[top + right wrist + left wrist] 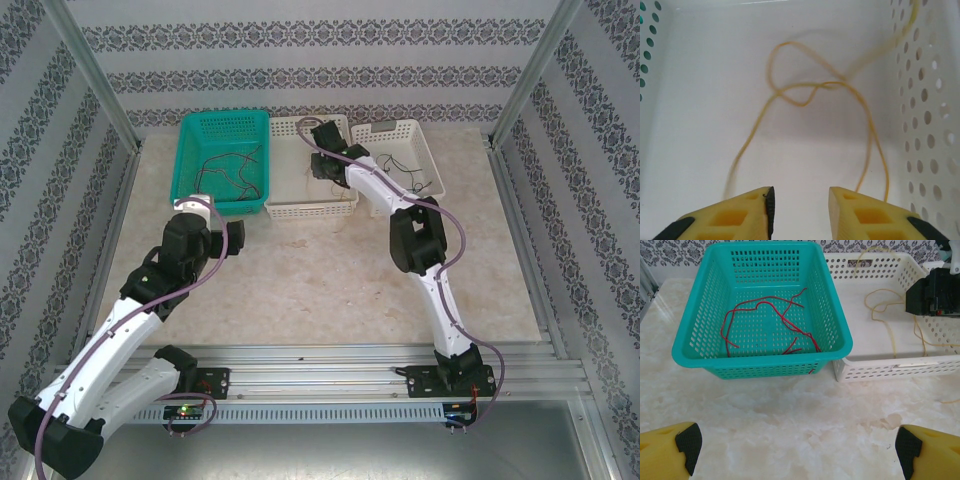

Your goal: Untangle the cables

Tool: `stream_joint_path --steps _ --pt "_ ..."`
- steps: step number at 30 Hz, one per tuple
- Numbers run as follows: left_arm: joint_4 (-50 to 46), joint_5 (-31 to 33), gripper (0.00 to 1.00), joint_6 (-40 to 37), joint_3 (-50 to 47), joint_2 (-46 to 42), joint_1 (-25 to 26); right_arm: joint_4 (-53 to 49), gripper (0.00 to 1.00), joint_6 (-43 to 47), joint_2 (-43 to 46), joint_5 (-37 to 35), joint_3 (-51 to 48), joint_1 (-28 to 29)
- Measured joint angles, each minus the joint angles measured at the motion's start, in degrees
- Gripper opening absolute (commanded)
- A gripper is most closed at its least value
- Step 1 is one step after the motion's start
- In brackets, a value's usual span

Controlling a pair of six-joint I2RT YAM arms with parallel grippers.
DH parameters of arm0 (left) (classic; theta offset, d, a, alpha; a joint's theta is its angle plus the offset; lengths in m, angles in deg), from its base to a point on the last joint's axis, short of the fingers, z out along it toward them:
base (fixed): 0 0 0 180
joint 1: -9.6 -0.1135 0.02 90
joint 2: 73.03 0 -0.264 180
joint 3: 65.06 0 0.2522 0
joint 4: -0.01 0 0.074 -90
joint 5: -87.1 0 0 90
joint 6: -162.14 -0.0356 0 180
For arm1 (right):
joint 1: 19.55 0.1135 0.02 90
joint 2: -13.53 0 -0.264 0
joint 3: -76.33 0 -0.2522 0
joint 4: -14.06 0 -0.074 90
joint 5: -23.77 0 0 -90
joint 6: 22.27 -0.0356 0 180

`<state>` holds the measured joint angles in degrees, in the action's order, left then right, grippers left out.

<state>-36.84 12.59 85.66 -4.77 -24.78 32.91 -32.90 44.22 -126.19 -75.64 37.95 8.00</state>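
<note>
- The right jaws are positioned inside the middle white basket (310, 208) and parted by a narrow gap. Bare basket floor is seen between them, and nothing is gripped.
- The yellow cable (805, 86) is laid on that floor directly ahead of the right jaws. Its crossed loops are found at the far end, and its strands are run back toward the jaws. The long axis is therefore set roughly along the approach line.
- One strand is passed outside one finger and two just outside the other finger (860, 215). None is caught in the gap.
- The perforated basket wall is found close on the two-strand side. More open room is offered on the opposite side and ahead.
- The left jaws are spread wide and empty over the bare surface (790, 410), just short of the teal basket (760, 371).
- The red cables (756, 303) are sprawled on the teal basket's floor ahead of the left jaws. The near rim must be cleared to reach them.
- Dark cables (405, 168) are seen in the right white basket (430, 160).
- The right arm is judged nearer for the yellow loops, and the left arm for the red cables.
</note>
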Motion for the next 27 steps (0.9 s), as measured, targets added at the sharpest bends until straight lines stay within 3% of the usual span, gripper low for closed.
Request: stream_joint_path --steps 7,15,27 --pt "0.0 0.26 1.0 -0.15 0.0 0.09 0.33 -0.79 0.48 0.81 9.4 0.0 -5.64 -0.02" --pt "0.0 0.28 1.0 -0.7 0.0 0.31 0.33 7.5 0.56 -1.77 28.92 2.95 -28.92 -1.36" --pt "0.0 0.52 1.0 -1.18 0.0 0.9 1.01 16.81 0.55 -6.75 31.71 7.45 -51.34 -1.92"
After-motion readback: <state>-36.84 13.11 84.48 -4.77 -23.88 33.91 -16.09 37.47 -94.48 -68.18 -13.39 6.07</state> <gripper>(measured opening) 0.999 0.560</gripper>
